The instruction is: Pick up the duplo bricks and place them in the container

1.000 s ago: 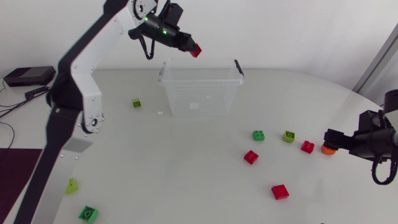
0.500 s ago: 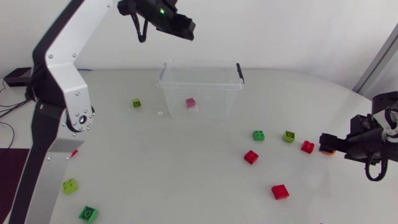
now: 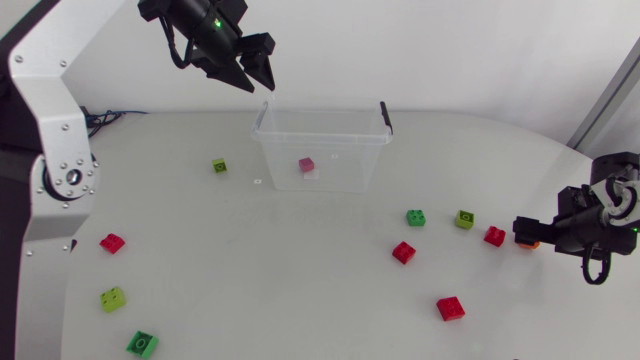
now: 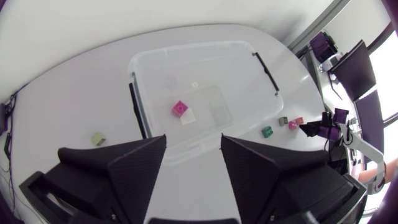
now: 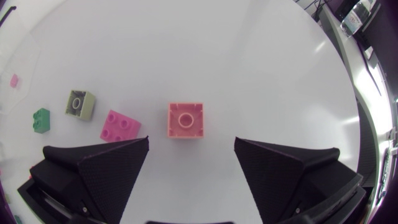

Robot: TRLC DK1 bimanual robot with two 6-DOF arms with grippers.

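The clear container point(image 3: 345, 135) stands at the back middle with a red brick point(image 3: 306, 164) lying on its floor. My left gripper point(image 3: 255, 72) hangs open and empty, high above the container's left end. From the left wrist, the container point(image 4: 155, 59) and the brick point(image 4: 180, 108) lie below and ahead of the gripper point(image 4: 193, 149). At the right edge my right gripper point(image 3: 521, 233) stands open at an orange brick point(image 3: 529, 242). In the right wrist view this brick point(image 5: 186, 121) lies just ahead of the gap between the open fingers of the gripper point(image 5: 191, 155), untouched.
Loose bricks lie around: red point(image 3: 494, 236), light green point(image 3: 465, 218), green point(image 3: 415, 217), red point(image 3: 403, 252) and red point(image 3: 450, 308) on the right. Green point(image 3: 219, 166), red point(image 3: 112, 242), lime point(image 3: 113, 298) and green point(image 3: 141, 344) lie on the left.
My left gripper opened and let go of the red brick, which dropped into the container. The left arm then swung back to the left. My right gripper edged closer to the orange brick.
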